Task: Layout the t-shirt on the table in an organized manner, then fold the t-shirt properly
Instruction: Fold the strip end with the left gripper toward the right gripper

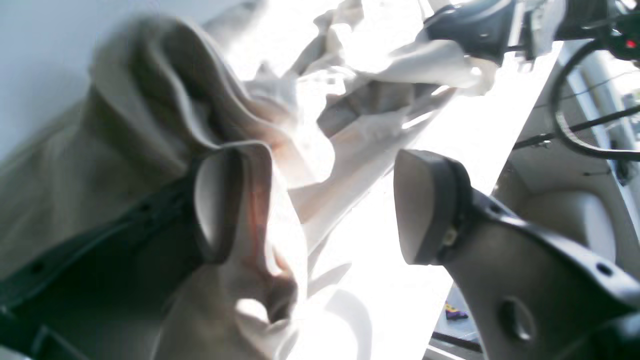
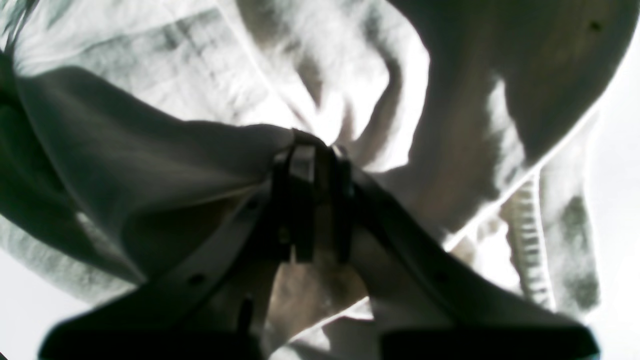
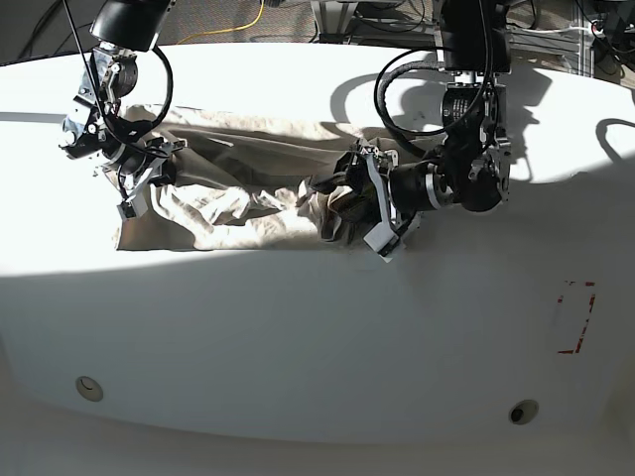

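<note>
Sunlight pours across the upper half of the white table in the base view, and below a long edge the surface drops into grey shade! Two round holes, one lower left, one lower right, and there at the right, a broken red dashed mark, dashes too small to read as anything written. Up top, behind the far edge, cables run through the room, a yellow cable curving at upper left. Over to the left wrist view: floor and pale surfaces down the right side, a small yellow-and-purple item low right, too small to name, and a red light at upper right.

And the t-shirt! Bunched and wrinkled, it stretches from upper left to the centre of the base view, with an arm at either end. Left gripper: fingers wide apart, one right up against a raised fold, the other over white tabletop. Right gripper: narrow, tips together, pinching a fold of cloth!

Harder to call now: glare bleaches the left wrist view's centre, the near folds at its left blur, and dark fingers cover the lower middle of the right wrist view. In the base view, the arms hide both ends of the shirt.
</note>
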Robot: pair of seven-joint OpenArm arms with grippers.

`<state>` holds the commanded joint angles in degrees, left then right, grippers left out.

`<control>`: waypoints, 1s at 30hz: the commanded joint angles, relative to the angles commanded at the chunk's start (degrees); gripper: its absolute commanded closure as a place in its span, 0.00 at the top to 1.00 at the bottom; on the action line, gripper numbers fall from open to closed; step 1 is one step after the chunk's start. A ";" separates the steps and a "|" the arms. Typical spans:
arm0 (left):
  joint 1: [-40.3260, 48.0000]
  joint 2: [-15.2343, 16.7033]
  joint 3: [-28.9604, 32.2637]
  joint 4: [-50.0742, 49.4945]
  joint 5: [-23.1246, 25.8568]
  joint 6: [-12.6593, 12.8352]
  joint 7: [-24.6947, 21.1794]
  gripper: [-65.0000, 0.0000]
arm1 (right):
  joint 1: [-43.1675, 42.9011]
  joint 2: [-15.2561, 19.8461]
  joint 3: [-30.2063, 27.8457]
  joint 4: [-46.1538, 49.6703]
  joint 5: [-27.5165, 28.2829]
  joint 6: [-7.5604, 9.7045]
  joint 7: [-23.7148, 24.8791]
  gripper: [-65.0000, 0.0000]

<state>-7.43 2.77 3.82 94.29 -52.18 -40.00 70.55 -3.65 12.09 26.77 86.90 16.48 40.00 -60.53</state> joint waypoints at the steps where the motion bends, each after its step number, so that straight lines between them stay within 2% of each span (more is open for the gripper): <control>1: -0.26 0.00 1.49 0.88 -1.76 0.00 0.00 0.65 | 0.00 0.00 0.00 0.00 0.00 0.00 0.00 0.09; 4: -0.18 -0.35 3.25 3.87 -4.04 0.00 0.09 0.65 | 0.00 0.00 0.00 0.00 0.00 0.00 0.00 0.09; 8: -0.18 -0.79 3.08 5.54 -2.64 0.00 0.44 0.65 | 0.00 0.00 0.00 0.00 0.00 0.00 0.00 0.09; 13: 0.09 -3.43 -0.79 5.45 -0.70 0.00 0.09 0.65 | -0.18 0.00 0.00 0.00 0.00 0.00 0.00 0.09; 16: 0.26 -5.01 -3.52 5.45 2.55 0.00 -0.53 0.65 | -0.18 0.00 0.00 0.00 0.00 0.00 0.00 0.09; 20: 1.76 -7.47 -4.13 5.63 8.97 0.00 -4.57 0.64 | -0.18 -0.70 0.00 0.09 0.09 0.00 0.00 0.09; 23: 3.16 -8.79 -4.04 5.54 14.24 0.00 -9.49 0.55 | -0.09 -1.05 0.00 0.09 0.09 0.00 0.00 0.09; 30: 5.63 -9.58 -4.13 4.13 25.41 0.00 -12.57 0.27 | -0.09 -1.23 0.00 1.93 0.09 0.00 0.00 0.09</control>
<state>-1.80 -6.81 -0.31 98.42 -26.77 -40.00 57.98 -3.74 10.86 26.77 88.84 16.57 40.00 -60.53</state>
